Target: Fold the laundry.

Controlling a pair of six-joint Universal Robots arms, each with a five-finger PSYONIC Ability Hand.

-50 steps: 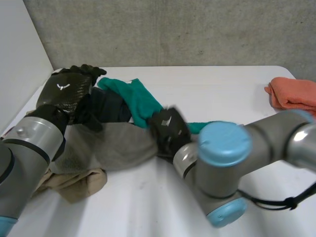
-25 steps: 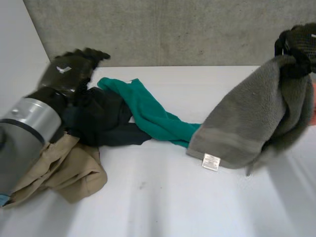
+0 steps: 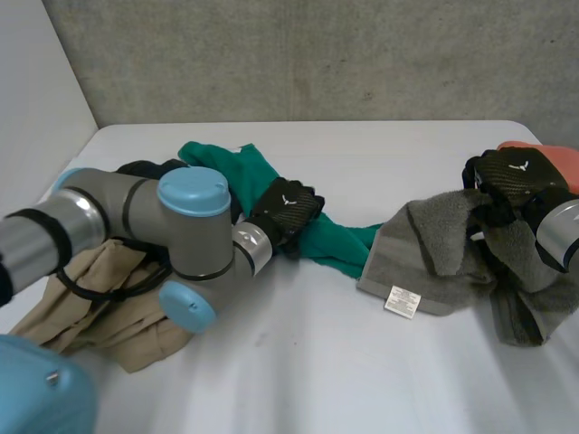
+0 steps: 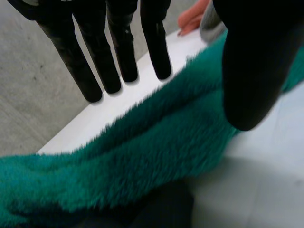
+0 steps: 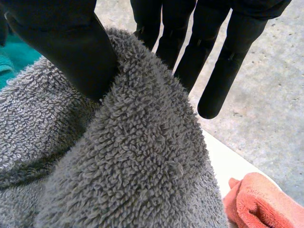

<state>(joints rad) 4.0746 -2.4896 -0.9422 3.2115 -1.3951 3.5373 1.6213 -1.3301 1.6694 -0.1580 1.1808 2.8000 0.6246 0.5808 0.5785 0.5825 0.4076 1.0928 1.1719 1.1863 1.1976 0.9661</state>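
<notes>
Two hands on two towels, green mid-frame and grey at the right.

Seen from the head camera, the left hand [image 3: 285, 210] rests on the green towel [image 3: 336, 242], which lies stretched across the middle of the white table [image 3: 298, 362]. Its wrist view shows the fingers [image 4: 118, 52] straight and the thumb held apart from them over the green pile, gripping nothing. At the right of the frame the right hand [image 3: 516, 176] holds up a fold of the crumpled grey towel [image 3: 434, 249], whose white label [image 3: 402, 301] faces up at its lower edge. Its wrist view shows a fold of grey terry pinched between the thumb [image 5: 71, 42] and nearly straight fingers. A tan cloth [image 3: 99, 298] lies at the lower left under the left arm, and an orange cloth [image 3: 554, 158] at the upper right, just behind the right hand.
</notes>
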